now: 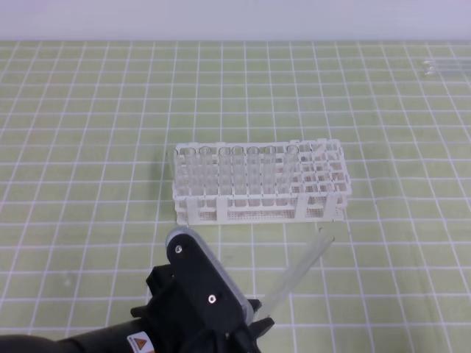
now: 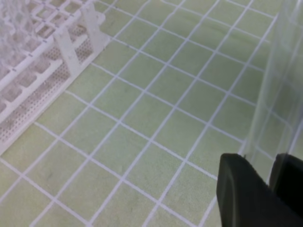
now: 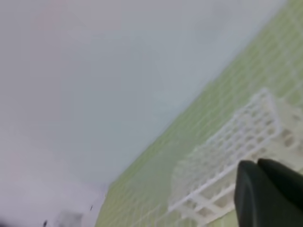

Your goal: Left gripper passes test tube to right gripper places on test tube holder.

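Note:
My left gripper [image 1: 256,315] comes in from the bottom edge, below the rack, and is shut on the test tube [image 1: 298,271]. The clear tube slants up and to the right, its free end near the rack's front right corner but not touching it. In the left wrist view the tube [image 2: 277,94] rises between the two black fingers [image 2: 244,194]. The white test tube holder [image 1: 324,202] stands mid-table with several clear tubes along its left and middle holes. My right gripper [image 3: 265,189] shows only in its wrist view, fingers together with nothing between them, off to the side of the holder [image 3: 227,151].
A green mat with a white grid [image 1: 88,147] covers the table. More clear tubes [image 1: 445,68] lie at the far right back edge. The rack's right-hand holes [image 1: 327,158] hold nothing. A white wall runs along the back.

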